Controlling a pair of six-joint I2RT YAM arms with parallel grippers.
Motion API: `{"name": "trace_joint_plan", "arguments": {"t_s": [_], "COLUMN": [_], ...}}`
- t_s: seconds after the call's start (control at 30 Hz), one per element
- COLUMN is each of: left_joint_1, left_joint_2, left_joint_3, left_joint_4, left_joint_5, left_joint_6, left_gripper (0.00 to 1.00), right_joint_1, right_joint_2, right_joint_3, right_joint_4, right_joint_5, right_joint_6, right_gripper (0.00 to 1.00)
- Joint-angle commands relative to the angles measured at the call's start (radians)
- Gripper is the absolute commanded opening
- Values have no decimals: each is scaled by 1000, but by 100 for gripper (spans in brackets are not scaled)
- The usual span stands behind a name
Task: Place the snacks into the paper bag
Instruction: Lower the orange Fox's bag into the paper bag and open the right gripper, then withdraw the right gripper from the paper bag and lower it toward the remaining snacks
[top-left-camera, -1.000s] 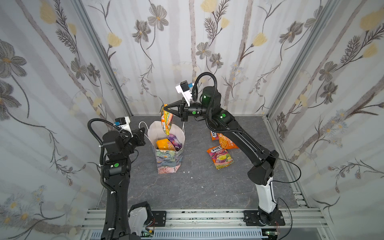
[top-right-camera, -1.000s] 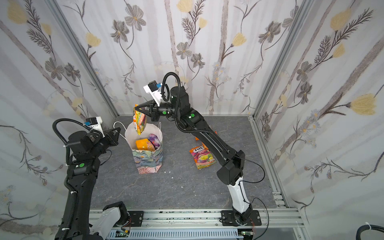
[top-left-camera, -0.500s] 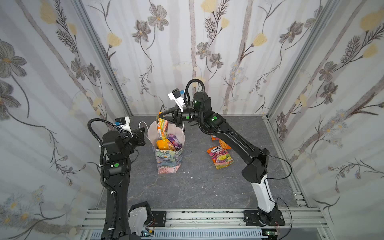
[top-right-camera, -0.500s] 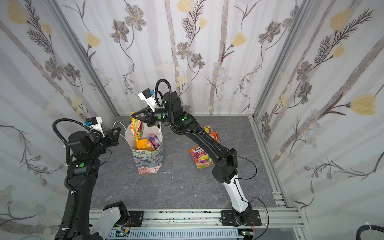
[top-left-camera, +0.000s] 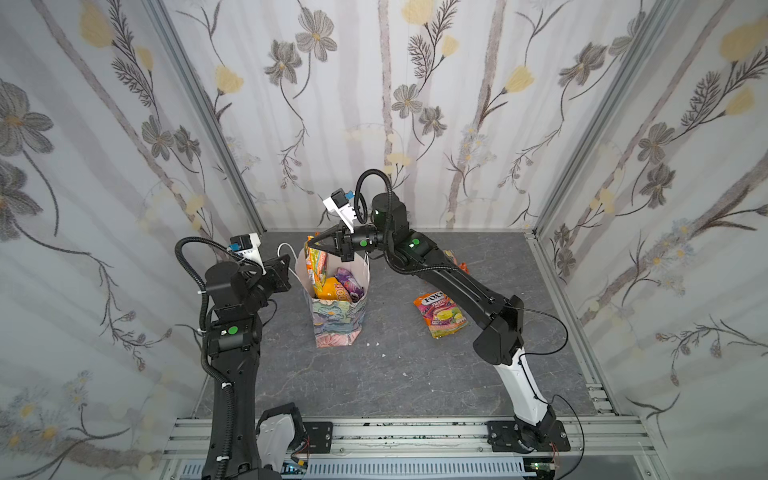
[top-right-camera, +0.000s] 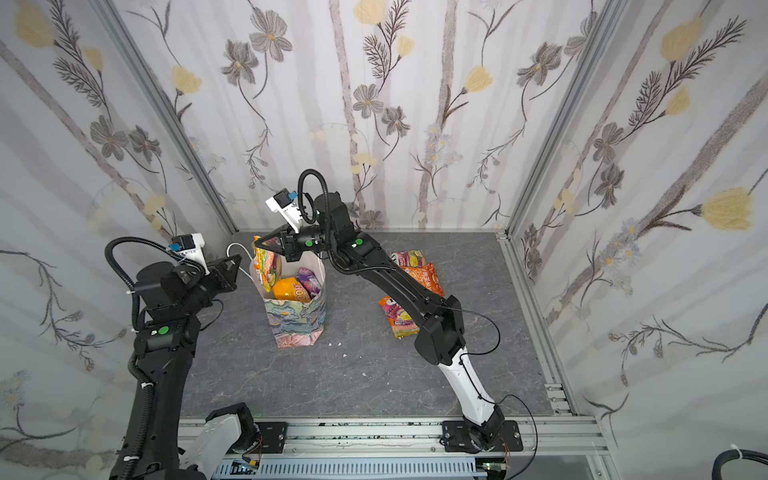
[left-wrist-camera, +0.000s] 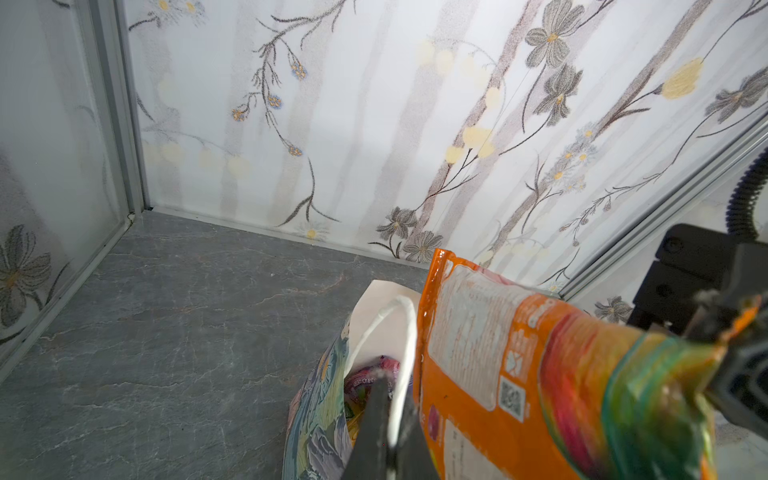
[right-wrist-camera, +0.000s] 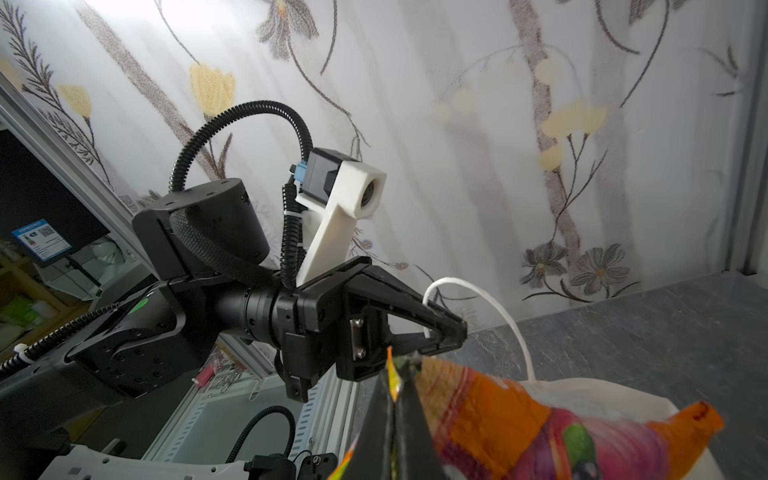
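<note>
Over paper bag (top-left-camera: 338, 324) mouth, right claw (top-left-camera: 310, 246) pinches orange pouch (top-left-camera: 318, 268) by top edge, lower end inside; left claw (right-wrist-camera: 455, 332) clamped on bag's white cord handle (right-wrist-camera: 478, 289)

Three white wallpapered wall panels (top-left-camera: 386, 104), printed with grey and pale-yellow flowers on long thin stems and faint grey vertical stripes, close the cell at 9, 12 and 3 o'clock in both top views. Silver aluminium corner posts (top-left-camera: 208, 116) run down where the panels meet, at about 11 and 1 o'clock. The grey stone-look worktop (top-left-camera: 395, 374), veined with thin pale lines, fills the middle. A few small white specks (top-left-camera: 376, 344) lie on it near the centre. A silver slotted aluminium rail (top-left-camera: 415, 432) spans its edge at 6 o'clock. The light is soft and even, with a bright glare (right-wrist-camera: 183, 8) on the wallpaper in the right wrist view.
</note>
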Motion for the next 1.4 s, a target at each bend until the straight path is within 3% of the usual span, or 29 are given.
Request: {"name": "trace_joint_plan", "arguments": {"t_s": [0.0, 0.5, 0.67, 0.97, 1.1, 1.37], "left_joint_1": [1, 2, 1, 1, 2, 2], "left_joint_2": [-4, -5, -9, -10, -13, -20], "left_joint_3": [0, 0, 0, 0, 0, -1], "left_joint_4": [33, 32, 32, 31, 29, 29], "left_joint_5": [-3, -3, -7, -15, -23, -39], "left_joint_6": [0, 2, 4, 3, 5, 5], "left_gripper": [3, 3, 3, 3, 3, 3], "right_joint_1": [1, 4, 2, 4, 7, 0], "right_joint_2": [11, 42, 38, 4, -60, -172], "right_joint_3": [10, 23, 25, 55, 55, 34], "right_joint_4": [105, 97, 66, 12, -76, -257], "right_joint_5": [-38, -31, 1, 39, 118, 387], "right_joint_6": [37, 41, 13, -29, -120, -288], "right_gripper": [0, 0, 25, 38, 40, 42]}}
